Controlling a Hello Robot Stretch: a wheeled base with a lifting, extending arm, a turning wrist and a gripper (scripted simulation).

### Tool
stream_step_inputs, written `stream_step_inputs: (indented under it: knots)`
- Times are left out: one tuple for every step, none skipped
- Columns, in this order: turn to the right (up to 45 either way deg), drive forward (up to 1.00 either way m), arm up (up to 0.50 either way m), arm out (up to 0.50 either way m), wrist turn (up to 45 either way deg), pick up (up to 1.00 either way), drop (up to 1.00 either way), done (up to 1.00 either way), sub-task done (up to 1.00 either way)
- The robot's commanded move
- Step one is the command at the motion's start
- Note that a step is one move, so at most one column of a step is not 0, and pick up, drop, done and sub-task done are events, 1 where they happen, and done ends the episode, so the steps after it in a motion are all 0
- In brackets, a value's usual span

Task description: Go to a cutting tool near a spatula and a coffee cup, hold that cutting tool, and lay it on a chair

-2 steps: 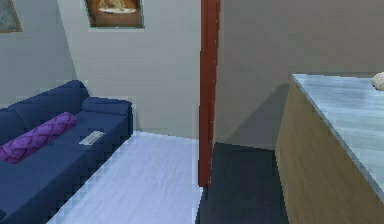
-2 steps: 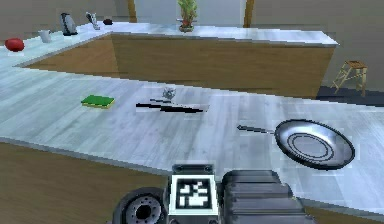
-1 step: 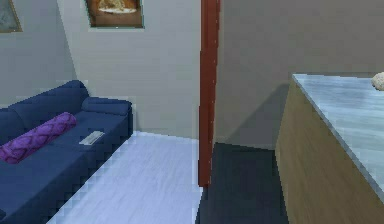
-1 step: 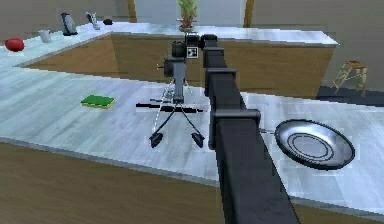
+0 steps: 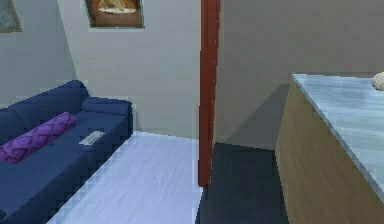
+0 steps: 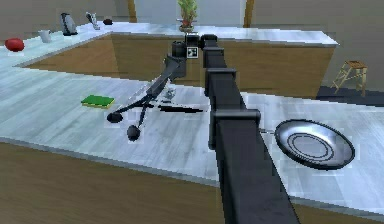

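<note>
The arm [image 6: 235, 130] hides a strip of counter [image 6: 50, 125]. Left of the arm, the gripper [image 6: 152, 93] overlaps dark utensils [image 6: 133, 130]; whether it holds anything cannot be told. Far left of the arm, several things [image 6: 66, 22] are too small to name. Beyond the arm, a plant [image 6: 187, 12] is cut by the top edge.

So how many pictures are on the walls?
2: one picture high on the wall beyond the blue sofa, another at the forward view's top left corner. Others may be hidden.

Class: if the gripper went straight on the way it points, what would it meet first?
Probably the dark utensils lying on the countertop right ahead of the gripper; depth is unclear, so contact can't be judged.
</note>
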Motion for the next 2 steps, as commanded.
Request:
stream_step_inputs:
  knots:
    - [0.0,0.00,0.00,0.00,45.0,0.00,0.00,0.00,0.00]
    - [0.0,0.00,0.00,0.00,45.0,0.00,0.00,0.00,0.00]
